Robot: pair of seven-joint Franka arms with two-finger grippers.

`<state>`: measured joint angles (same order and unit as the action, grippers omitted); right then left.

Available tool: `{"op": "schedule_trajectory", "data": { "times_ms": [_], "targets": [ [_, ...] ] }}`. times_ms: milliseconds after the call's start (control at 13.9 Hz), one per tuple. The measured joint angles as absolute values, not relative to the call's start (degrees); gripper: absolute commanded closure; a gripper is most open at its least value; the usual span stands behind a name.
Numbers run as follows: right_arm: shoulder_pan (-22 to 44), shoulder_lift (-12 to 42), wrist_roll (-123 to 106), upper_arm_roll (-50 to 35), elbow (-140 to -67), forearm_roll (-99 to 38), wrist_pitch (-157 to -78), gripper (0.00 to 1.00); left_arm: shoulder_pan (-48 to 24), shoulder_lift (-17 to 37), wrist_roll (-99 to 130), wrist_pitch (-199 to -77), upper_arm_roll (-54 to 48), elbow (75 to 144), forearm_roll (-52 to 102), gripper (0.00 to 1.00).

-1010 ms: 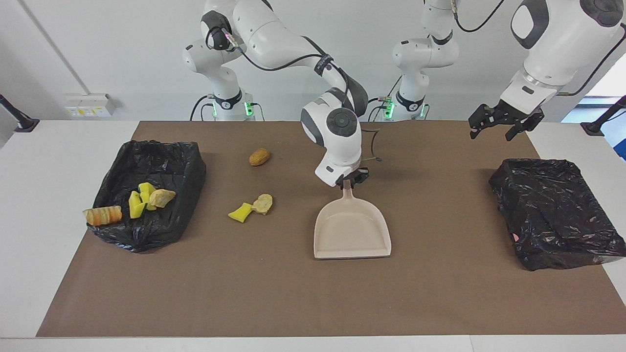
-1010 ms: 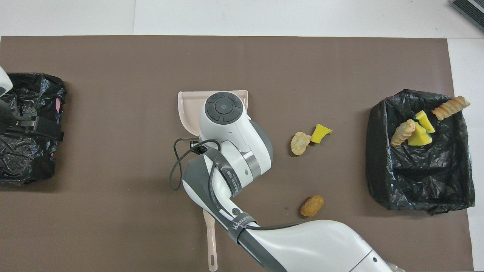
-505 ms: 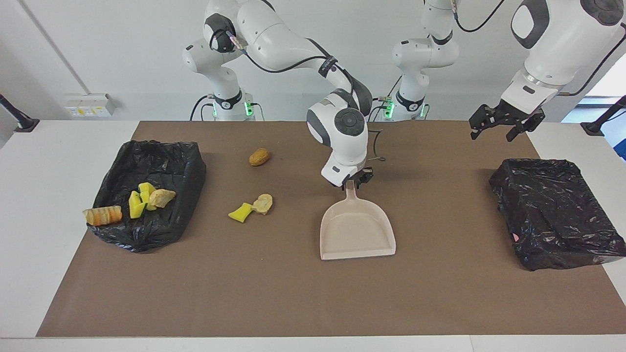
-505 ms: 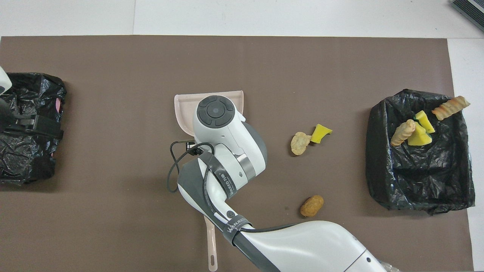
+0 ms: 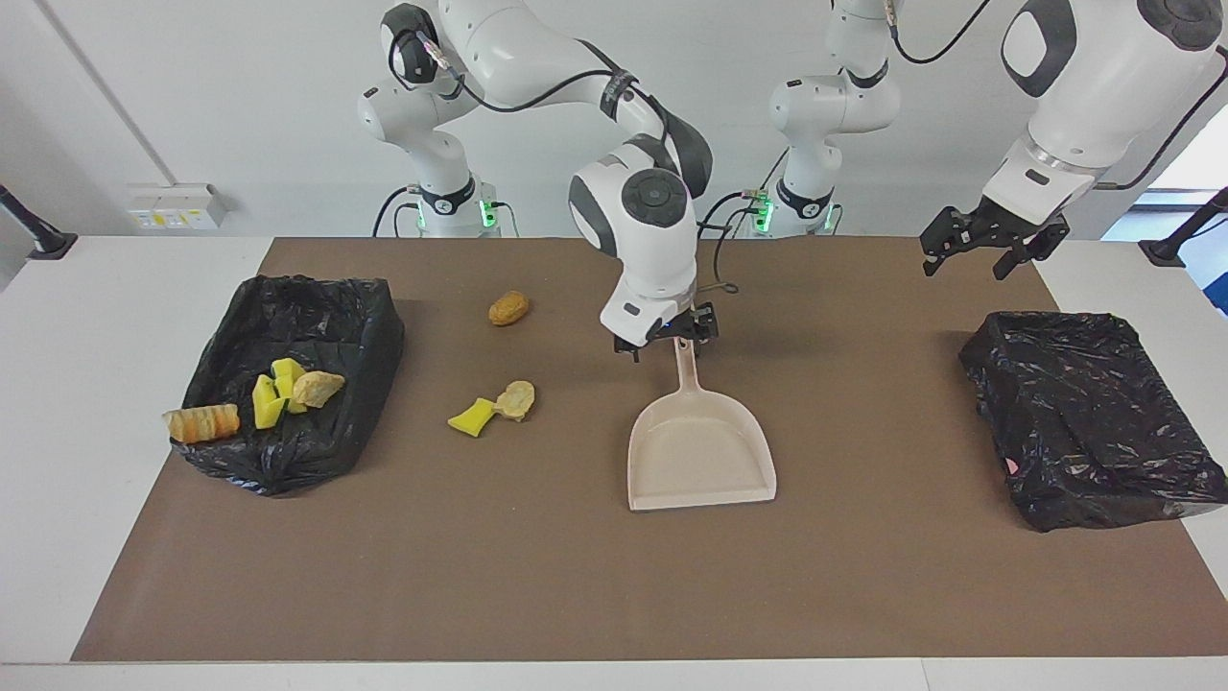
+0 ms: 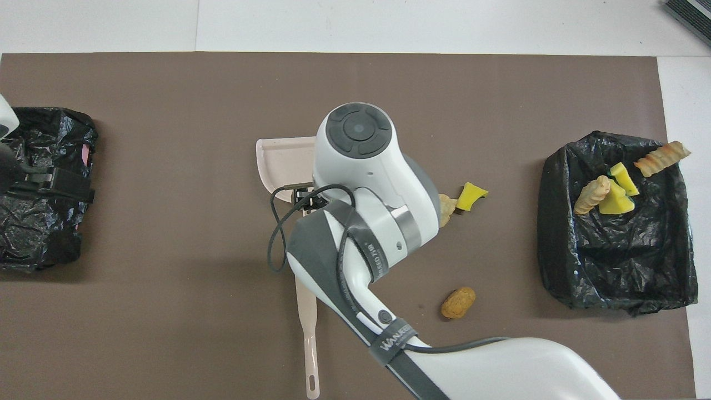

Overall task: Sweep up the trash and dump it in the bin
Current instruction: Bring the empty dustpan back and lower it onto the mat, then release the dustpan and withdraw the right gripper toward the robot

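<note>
While the beige dustpan (image 5: 700, 459) is lying flat on the brown mat (image 5: 614, 595) near the middle of the table, the right gripper (image 5: 666, 335) is hanging just above its handle with its jaws spread, gripping nothing. Toward the right arm's end, a black-lined bin (image 5: 357, 326) is sitting with yellow sponge chunks (image 5: 271, 395) and a tan lump (image 5: 318, 388) lying inside, and an orange-striped roll (image 5: 201, 422) is resting across its rim, poking out over the edge. Between that bin and the dustpan, a yellow sponge chunk (image 5: 471, 418) and a tan bread lump (image 5: 515, 399) are lying touching each other on the mat, and a brown bread lump (image 5: 508, 308) is sitting nearer to the robots, apart from them. Open mat is stretching along the edge farthest from the robots. At the left arm's end, the left gripper (image 5: 986, 248) is waiting in the air, jaws spread, above the mat's edge near a second black-lined bin (image 5: 1084, 413).
</note>
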<state>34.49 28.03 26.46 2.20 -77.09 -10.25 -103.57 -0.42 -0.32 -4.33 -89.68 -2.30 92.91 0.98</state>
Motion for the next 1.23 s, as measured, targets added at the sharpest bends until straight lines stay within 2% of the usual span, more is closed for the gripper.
{"op": "schedule_trajectory", "data": {
  "times_ms": [289, 433, 577, 649, 938, 1082, 1227],
  "targets": [
    [28.1, 20.2, 19.9, 2.1, -77.4, -10.4, -91.3, 0.0, -0.8, 1.5, -4.3, -92.7, -2.8, 93.1, 1.7, 0.0],
    [28.9, 16.5, 19.8, 1.4, -78.9, -10.5, -85.0, 0.0, -3.1, 3.2, -3.4, -94.8, -3.0, 93.5, 1.9, 0.0],
    [32.7, 12.1, 21.9, 1.0, -84.6, -10.6, -83.5, 0.0, -6.5, 5.7, 0.2, -97.5, -3.2, 93.8, 1.9, 0.0],
    [35.4, 9.5, 24.9, 0.8, -88.9, -10.6, -85.4, 0.0, -8.3, 7.2, 2.3, -99.2, -3.2, 94.0, 1.9, 0.0],
    [45.2, -2.6, 35.9, 0.2, -111.6, -14.8, -101.7, 0.0, -13.0, 13.4, 8.3, -104.7, -3.3, 94.2, 2.8, 0.0],
    [49.0, -5.5, 40.8, 0.1, -118.8, -15.3, -107.1, 0.0, -13.0, 15.0, 8.6, -106.1, -3.1, 94.1, 4.2, 0.0],
    [51.6, -5.8, 43.4, 0.1, -123.6, -16.0, -113.2, 0.0, -13.0, 15.1, 8.6, -106.1, -2.9, 94.0, 4.4, 0.0]
  ]
}}
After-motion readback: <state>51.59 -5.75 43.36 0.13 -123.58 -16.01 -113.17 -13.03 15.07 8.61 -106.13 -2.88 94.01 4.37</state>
